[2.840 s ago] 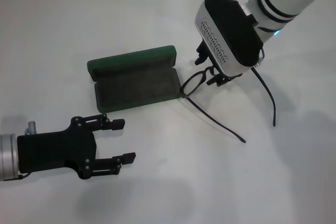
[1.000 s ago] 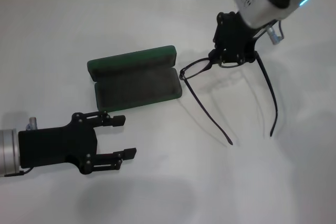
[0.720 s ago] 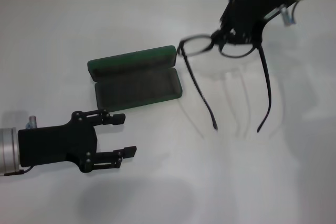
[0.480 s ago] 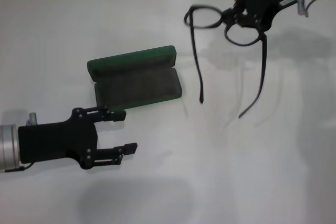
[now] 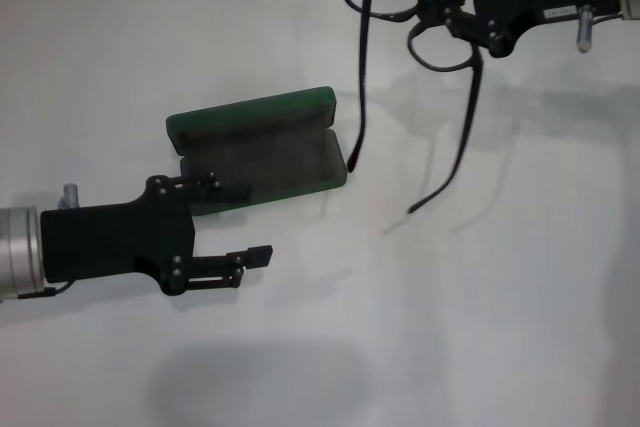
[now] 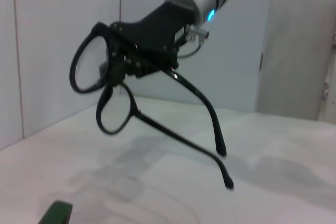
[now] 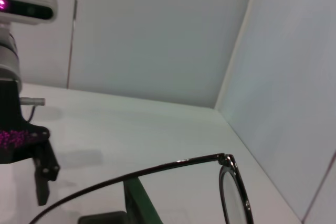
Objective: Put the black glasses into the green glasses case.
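We see the black glasses (image 5: 415, 22) up in the air near the counter's (image 5: 500, 327) far edge, pinched at the middle by the right claw (image 5: 440, 15). The green glasses case (image 5: 258, 147) lies open mid-counter. The left claw (image 5: 235, 222) waits spread, maybe just above its near edge.

Right gripper (image 5: 448, 15), at the far right and raised well off the table, its black fingers clamped on the bridge of the black glasses (image 5: 400, 7); arm extending in from the right edge. Left gripper (image 5: 240, 222), low at the near left, fingers spread apart and pointing right, holding nothing.
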Controlling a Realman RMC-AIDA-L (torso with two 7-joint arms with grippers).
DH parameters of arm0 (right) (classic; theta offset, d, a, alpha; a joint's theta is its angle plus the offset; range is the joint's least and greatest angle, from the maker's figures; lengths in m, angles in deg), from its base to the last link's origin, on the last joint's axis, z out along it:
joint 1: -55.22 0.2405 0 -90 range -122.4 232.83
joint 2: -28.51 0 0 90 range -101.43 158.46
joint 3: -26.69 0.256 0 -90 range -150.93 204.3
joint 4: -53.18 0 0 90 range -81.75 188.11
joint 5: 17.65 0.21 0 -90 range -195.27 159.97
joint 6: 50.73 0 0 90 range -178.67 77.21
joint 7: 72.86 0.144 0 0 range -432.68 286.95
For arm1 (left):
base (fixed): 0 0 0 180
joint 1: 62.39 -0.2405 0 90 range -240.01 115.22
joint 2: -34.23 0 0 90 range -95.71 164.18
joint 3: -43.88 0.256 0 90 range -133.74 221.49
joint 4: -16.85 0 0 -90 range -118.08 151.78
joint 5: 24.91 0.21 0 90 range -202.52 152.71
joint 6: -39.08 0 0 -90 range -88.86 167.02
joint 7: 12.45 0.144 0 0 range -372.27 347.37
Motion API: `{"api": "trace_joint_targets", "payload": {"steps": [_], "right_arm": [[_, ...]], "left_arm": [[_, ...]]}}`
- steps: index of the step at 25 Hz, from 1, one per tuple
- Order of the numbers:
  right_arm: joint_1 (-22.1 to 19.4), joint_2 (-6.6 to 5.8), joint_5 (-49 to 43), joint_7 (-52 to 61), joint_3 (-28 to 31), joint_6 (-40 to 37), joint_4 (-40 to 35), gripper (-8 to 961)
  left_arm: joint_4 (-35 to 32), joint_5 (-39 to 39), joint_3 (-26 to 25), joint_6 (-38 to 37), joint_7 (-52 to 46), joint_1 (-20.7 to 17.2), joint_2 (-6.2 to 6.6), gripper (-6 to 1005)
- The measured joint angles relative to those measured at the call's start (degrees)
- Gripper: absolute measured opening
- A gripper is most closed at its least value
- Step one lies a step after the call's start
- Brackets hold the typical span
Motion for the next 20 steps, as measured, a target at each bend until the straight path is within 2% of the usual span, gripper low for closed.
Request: {"api": "trace_joint_targets", "payload": {"steps": [9,17,20], "right_arm": [[-1.2,2.34,4.1,-0.7,0.1,-0.3,2.1,51],[-2.4,2.59,10.8,-1.6,0.0,0.4,7.4,51],[-2.4,2.56,10.6,-1.6,0.0,0.5,7.9,51]], "left_arm": [[-0.1,-4.6,0.0,-4.4,-0.6,0.3,1.81,752],[0.2,-6.2,0.0,-5.8,2.8,0.7,2.05,749],[0.6,-6.8,-0.4,-6.1,7.1,0.6,1.96,678]]}}
